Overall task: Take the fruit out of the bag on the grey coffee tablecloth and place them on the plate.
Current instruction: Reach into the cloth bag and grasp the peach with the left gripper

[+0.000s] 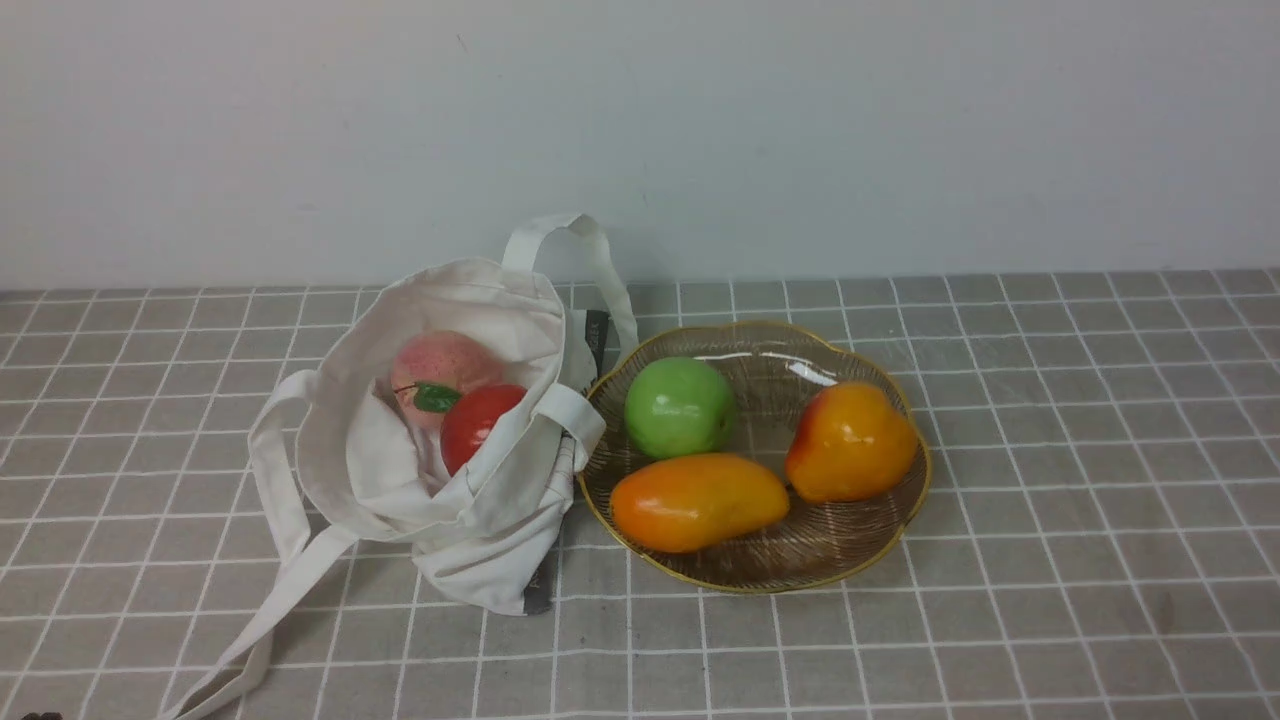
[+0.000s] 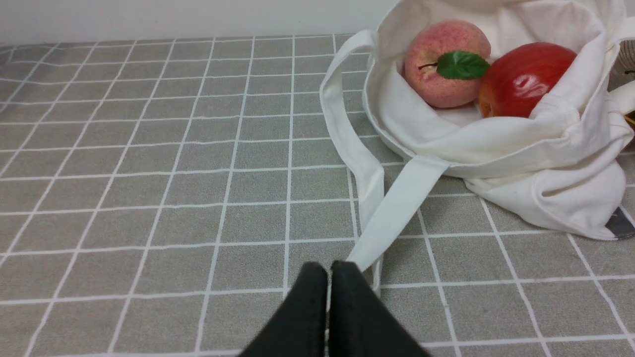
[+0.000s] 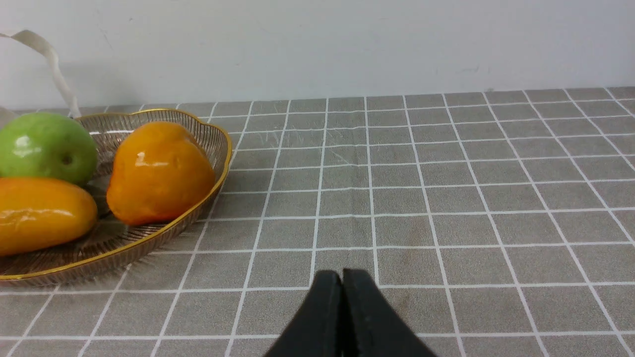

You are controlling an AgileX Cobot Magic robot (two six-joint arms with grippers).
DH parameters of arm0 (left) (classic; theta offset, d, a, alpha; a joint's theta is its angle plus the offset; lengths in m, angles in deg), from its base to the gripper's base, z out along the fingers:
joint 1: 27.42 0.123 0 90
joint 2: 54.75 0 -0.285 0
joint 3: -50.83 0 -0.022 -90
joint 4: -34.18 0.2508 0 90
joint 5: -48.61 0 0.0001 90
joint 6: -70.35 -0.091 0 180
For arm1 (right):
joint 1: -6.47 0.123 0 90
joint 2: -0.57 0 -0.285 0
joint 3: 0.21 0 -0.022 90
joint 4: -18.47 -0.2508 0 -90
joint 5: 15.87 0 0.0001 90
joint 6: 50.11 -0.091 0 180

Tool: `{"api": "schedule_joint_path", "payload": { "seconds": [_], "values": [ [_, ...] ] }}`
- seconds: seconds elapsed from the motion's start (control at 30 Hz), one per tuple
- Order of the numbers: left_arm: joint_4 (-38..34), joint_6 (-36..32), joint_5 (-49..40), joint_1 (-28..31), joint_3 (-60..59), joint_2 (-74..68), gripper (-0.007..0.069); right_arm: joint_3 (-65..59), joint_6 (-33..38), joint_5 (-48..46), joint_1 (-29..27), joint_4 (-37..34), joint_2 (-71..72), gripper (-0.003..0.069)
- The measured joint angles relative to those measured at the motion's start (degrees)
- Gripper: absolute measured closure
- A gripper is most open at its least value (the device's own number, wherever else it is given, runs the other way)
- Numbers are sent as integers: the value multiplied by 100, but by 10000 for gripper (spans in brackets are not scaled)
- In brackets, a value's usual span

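The off-white tote bag point(image 1: 480, 500) lies open on the grey checked tablecloth point(image 1: 1050, 480), just left of the plate point(image 1: 800, 570). Inside it sit the pink peach point(image 1: 440, 362) with a green leaf and the red fruit point(image 1: 475, 423); both also show in the left wrist view, peach point(image 2: 436, 84) and red fruit point(image 2: 521, 79). My left gripper point(image 2: 329, 267) is shut and empty, low over the cloth by the end of a bag strap point(image 2: 397, 208). My right gripper point(image 3: 342, 275) is shut and empty over bare cloth right of the plate point(image 3: 149, 238). Neither gripper shows in the front view.
The plate holds a green apple point(image 1: 680, 405) and two orange mango-like fruits point(image 1: 698, 500) point(image 1: 850, 440). A second bag strap point(image 1: 590, 250) loops up behind the bag against the white wall point(image 1: 800, 130). The long strap trails toward the front left corner point(image 1: 250, 640).
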Motion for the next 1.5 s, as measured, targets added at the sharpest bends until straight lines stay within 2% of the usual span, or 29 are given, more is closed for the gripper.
{"api": "schedule_joint_path", "payload": {
  "seconds": [1.4, 1.5],
  "values": [
    [-6, 7, 0, 0, 0, 0, 632, 0, 0, 0, 0, 0, 0, 674],
    [-285, 199, 0, 0, 0, 0, 632, 0, 0, 0, 0, 0, 0, 674]
  ]
}}
